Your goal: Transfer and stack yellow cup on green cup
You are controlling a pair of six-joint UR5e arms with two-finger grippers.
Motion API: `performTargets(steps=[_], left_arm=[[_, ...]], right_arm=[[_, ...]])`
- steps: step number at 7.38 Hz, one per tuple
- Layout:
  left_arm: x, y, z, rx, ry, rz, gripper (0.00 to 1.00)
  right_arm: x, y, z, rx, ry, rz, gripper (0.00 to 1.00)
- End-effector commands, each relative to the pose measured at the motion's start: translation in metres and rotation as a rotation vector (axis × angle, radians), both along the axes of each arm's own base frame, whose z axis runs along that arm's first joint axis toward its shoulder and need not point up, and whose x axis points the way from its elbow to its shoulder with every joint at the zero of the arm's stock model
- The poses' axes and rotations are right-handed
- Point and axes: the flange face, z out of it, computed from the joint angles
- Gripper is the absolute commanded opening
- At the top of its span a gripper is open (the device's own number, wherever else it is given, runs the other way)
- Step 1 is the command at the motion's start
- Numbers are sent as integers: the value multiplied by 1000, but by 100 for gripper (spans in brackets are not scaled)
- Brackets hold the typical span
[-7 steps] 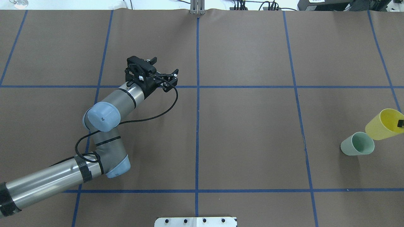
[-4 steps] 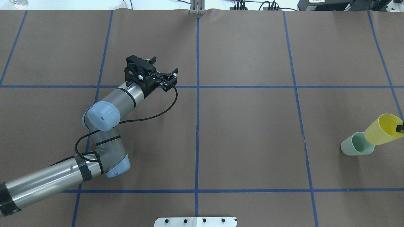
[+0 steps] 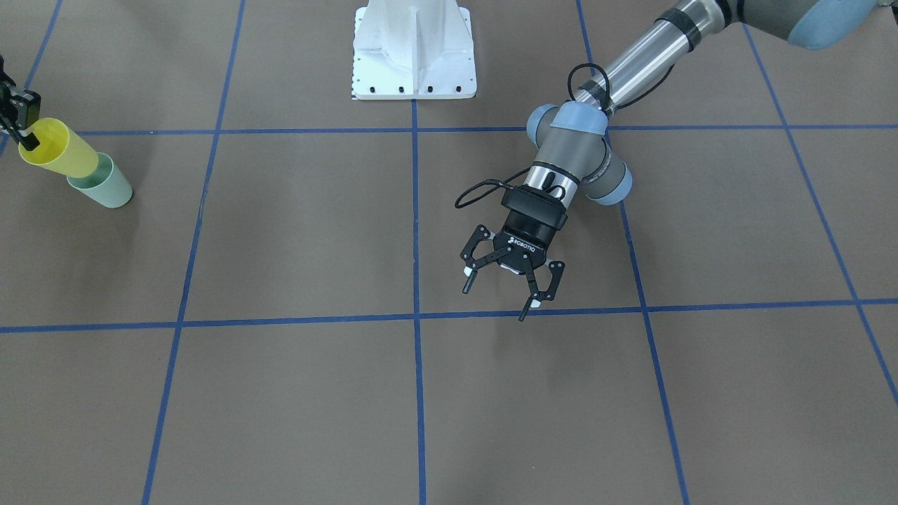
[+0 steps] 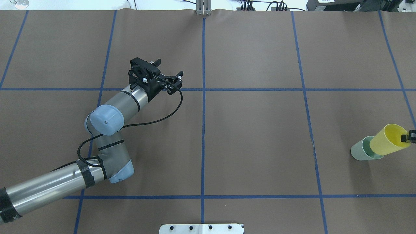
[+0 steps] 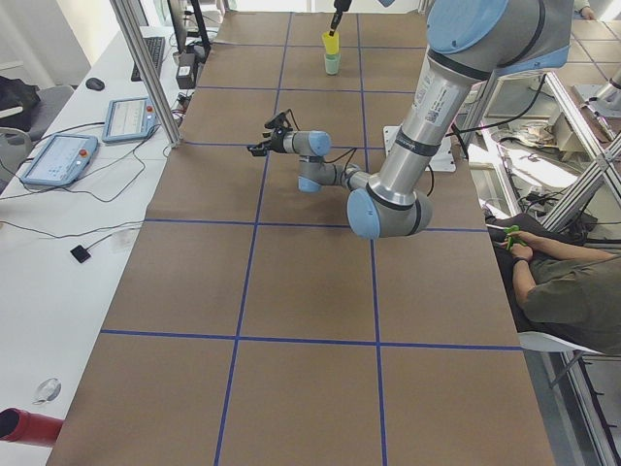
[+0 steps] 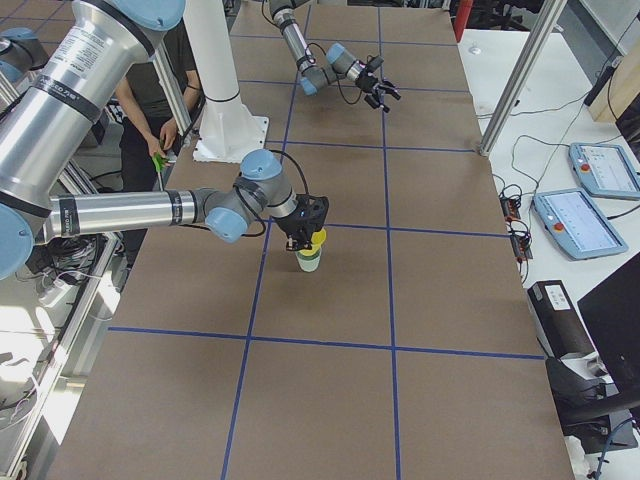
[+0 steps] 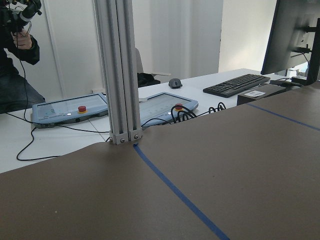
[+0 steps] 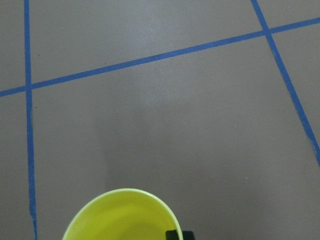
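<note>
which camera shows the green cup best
The overhead exterior view: the green cup shows large, its rim partly covered by the yellow cup. Front-facing shows it similarly; side views show it tiny; wrist views miss it.

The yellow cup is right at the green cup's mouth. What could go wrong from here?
1. The right gripper pinches the yellow cup at one spot on its rim, so it may hang tilted and enter crooked.
2. The green cup stands free; an off-centre yellow base could catch its rim and tip it.
3. Releasing before it seats might let the yellow cup topple off.
</note>
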Motion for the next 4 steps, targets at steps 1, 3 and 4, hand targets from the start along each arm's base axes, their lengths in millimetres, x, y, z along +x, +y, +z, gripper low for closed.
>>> performTargets(steps=[1, 3, 4], left_arm=[[0, 0, 1, -1, 0, 1, 99], [0, 0, 2, -2, -1, 1, 99], [-1, -1, 2, -2, -1, 0, 99]], right_arm=[[-6, -2, -3, 8, -8, -11, 0], [-8, -2, 3, 0, -1, -15, 0], [-8, -2, 4, -1, 0, -15, 0]])
